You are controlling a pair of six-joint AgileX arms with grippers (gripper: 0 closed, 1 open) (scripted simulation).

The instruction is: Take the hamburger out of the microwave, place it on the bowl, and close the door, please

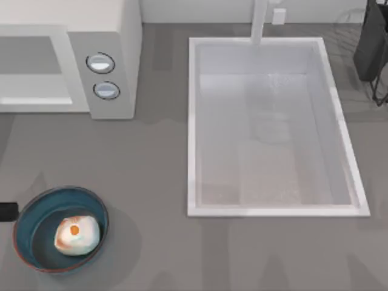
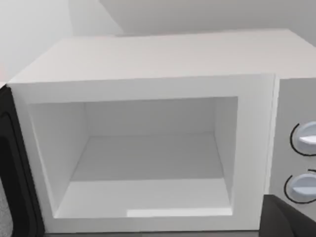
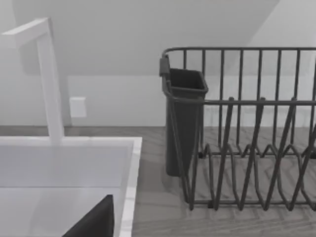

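The hamburger (image 1: 77, 235), a pale lump with an orange spot, lies inside the blue bowl (image 1: 27, 218) at the table's front left. The white microwave (image 1: 115, 36) stands at the back left. In the left wrist view its cavity (image 2: 148, 163) is bare, and the door (image 2: 12, 163) stands swung open at the edge, its dark inner side showing. A dark bit of my left gripper (image 1: 6, 210) pokes in at the table's left edge, just beside the bowl. A dark part of my right gripper (image 3: 94, 222) shows at the bottom of the right wrist view.
A deep white sink (image 1: 273, 209) with a faucet (image 1: 259, 21) fills the middle and right of the table. A black wire dish rack (image 1: 373, 48) with a cutlery cup (image 3: 183, 118) stands at the back right. Bare grey counter lies between microwave and bowl.
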